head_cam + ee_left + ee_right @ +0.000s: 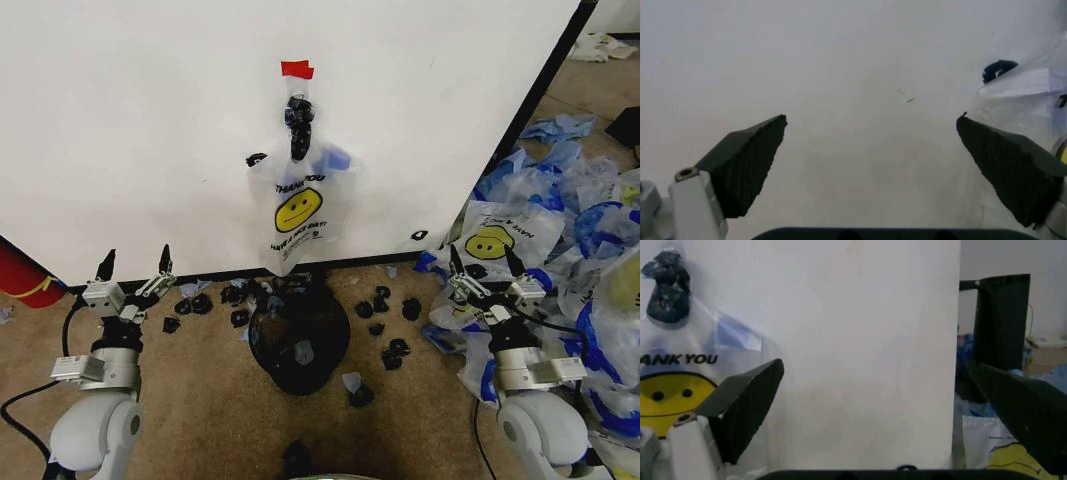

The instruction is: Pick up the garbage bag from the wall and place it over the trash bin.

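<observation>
i am holding my left hand (133, 262) low in front of the wall (140, 120), fingers spread wide with nothing between them, well apart from the bag. the garbage bag (299, 210) is hanging at the middle of the wall under a red tape strip (297, 69), its smiley face and "thank you" print facing me. the trash bin (298, 335) is sitting on the floor directly beneath it, with black scraps (385, 300) lying around it. my right hand (484, 261) is also hovering wide open and holding nothing, just in front of a pile of identical bags (560, 230) on the floor beside the wall's black edge.
</observation>
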`<state>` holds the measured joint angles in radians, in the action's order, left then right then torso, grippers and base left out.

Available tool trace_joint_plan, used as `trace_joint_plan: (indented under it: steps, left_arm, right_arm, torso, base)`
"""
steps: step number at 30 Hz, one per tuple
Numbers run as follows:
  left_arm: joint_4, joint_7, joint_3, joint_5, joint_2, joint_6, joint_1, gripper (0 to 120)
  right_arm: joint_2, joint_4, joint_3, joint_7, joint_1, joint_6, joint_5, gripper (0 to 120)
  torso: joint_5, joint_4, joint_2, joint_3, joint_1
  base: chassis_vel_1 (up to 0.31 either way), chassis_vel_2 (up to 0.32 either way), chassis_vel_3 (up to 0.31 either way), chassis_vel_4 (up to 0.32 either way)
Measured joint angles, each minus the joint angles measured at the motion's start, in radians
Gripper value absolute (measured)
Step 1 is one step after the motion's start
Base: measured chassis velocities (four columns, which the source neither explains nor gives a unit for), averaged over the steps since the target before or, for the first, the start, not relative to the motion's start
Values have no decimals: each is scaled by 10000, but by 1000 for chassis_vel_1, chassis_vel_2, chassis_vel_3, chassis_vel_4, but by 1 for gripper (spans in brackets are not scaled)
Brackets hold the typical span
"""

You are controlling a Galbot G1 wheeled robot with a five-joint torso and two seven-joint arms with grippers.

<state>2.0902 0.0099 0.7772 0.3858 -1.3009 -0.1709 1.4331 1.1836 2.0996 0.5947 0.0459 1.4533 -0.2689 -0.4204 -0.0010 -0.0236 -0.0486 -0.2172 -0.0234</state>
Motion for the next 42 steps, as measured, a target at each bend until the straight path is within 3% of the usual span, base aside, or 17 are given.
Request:
trace_joint_plan:
  steps: [10,19,25,32,42]
  left_arm:
    - [-69,10,-12,-24,43,-35,6,100]
    - [-197,25,48,-56,28,-6,101,100]
    - [-380,24,157,-54,7,-39,221,100]
    - [-356,21,185,-36,-14,-35,334,100]
    - [-137,-3,158,70,103,72,193,100]
  right_arm:
    - [-38,-56,-403,-125,-171,1,-589,100]
    - [-230,-887,-2095,-318,-1923,132,-2236,100]
    - [-139,-1424,-3224,-310,-3014,237,-2513,100]
    - [-43,-1286,-3620,-358,-3271,463,-3027,100]
    - [-96,-1395,-4394,-723,-4521,461,-5766,100]
  torso:
    - [0,-1,0,-1,0]
    - [1,1,0,-2,0]
    - [-2,0,0,-2,0]
    - [-1,0,0,-2,0]
    - [-1,1,0,-1,0]
  base:
    - [0,0,0,0]
    - [0,0,0,0]
    - [0,0,0,0]
    - [0,0,0,0]
    - [0,0,0,0]
